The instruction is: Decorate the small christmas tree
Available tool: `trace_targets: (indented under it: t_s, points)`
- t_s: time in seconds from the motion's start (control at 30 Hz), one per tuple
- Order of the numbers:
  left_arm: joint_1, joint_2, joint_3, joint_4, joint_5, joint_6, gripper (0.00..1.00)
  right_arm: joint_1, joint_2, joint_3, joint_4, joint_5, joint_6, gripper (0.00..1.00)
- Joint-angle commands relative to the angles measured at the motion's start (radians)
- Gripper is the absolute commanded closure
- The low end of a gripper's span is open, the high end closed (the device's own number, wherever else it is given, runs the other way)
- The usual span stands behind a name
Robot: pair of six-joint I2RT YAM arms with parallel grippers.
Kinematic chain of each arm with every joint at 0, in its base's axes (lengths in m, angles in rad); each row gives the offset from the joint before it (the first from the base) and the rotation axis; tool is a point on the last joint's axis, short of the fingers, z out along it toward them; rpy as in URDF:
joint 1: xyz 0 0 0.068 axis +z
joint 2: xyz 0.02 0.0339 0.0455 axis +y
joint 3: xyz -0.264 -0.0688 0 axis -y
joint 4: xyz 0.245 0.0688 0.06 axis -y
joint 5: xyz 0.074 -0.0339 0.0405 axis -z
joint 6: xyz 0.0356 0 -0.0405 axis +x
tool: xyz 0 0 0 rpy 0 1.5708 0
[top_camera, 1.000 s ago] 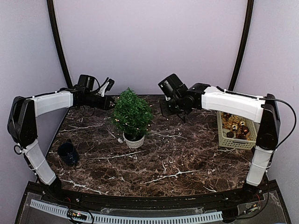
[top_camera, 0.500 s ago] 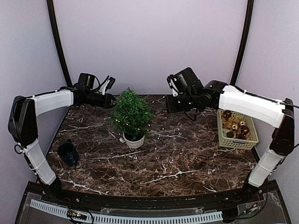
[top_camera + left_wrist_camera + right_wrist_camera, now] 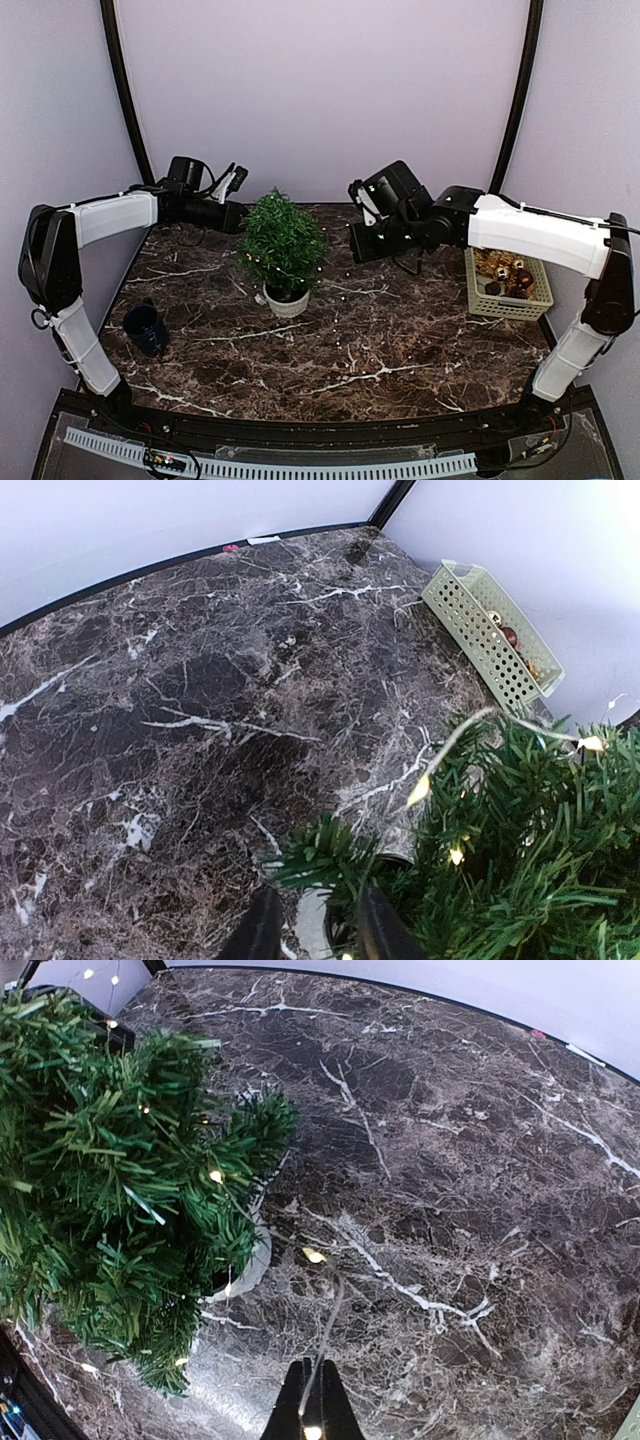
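The small christmas tree point(image 3: 283, 245) stands in its white pot point(image 3: 287, 301) left of the table's middle, with lit bulbs among its branches. My left gripper point(image 3: 239, 217) is at the tree's upper left side. In the left wrist view, the left gripper point(image 3: 320, 930) is open over a low branch and the pot rim. My right gripper point(image 3: 357, 244) hovers just right of the tree. In the right wrist view, the right gripper point(image 3: 320, 1405) is shut on a thin light string point(image 3: 326, 1330), which runs on toward the tree point(image 3: 110, 1160).
A beige basket point(image 3: 509, 282) with brown and gold ornaments sits at the right edge. It also shows as the basket point(image 3: 493, 635) in the left wrist view. A dark cup point(image 3: 145, 328) stands near the left arm. Purple walls close in the back and sides.
My right arm swung out to the right, then back left toward the tree, still gripping the light string. The left gripper's jaws have parted; that arm stayed by the tree.
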Motion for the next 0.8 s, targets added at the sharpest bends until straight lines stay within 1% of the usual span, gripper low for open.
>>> trace_targets:
  t_s: [0.0, 0.1, 0.23, 0.33, 0.43, 0.57, 0.67, 0.77]
  points:
    - [0.002, -0.091, -0.026, -0.029, 0.015, 0.007, 0.64, 0.016, -0.044, -0.030, 0.047, -0.029, 0.032, 1.00]
    - [0.002, -0.130, -0.047, -0.044, 0.009, 0.011, 0.54, 0.020, -0.050, -0.036, 0.045, -0.028, 0.041, 1.00]
    - [0.002, -0.194, -0.070, -0.087, -0.003, 0.023, 0.37, 0.023, -0.060, -0.046, 0.045, -0.030, 0.048, 1.00]
    - [0.002, -0.236, -0.093, -0.120, -0.043, 0.053, 0.30, 0.027, -0.062, -0.052, 0.046, -0.042, 0.050, 1.00]
    - [0.003, -0.302, -0.122, -0.136, -0.130, 0.061, 0.22, 0.033, -0.068, -0.052, 0.041, -0.057, 0.052, 1.00]
    - [0.003, -0.389, -0.175, -0.132, -0.255, 0.060, 0.17, 0.039, -0.073, -0.051, 0.037, -0.083, 0.055, 1.00]
    - [0.002, -0.446, -0.204, -0.108, -0.346, 0.054, 0.17, 0.042, -0.071, -0.049, 0.046, -0.119, 0.064, 1.00]
    - [0.001, -0.524, -0.236, -0.093, -0.370, 0.039, 0.17, 0.050, -0.063, -0.041, 0.053, -0.161, 0.075, 1.00]
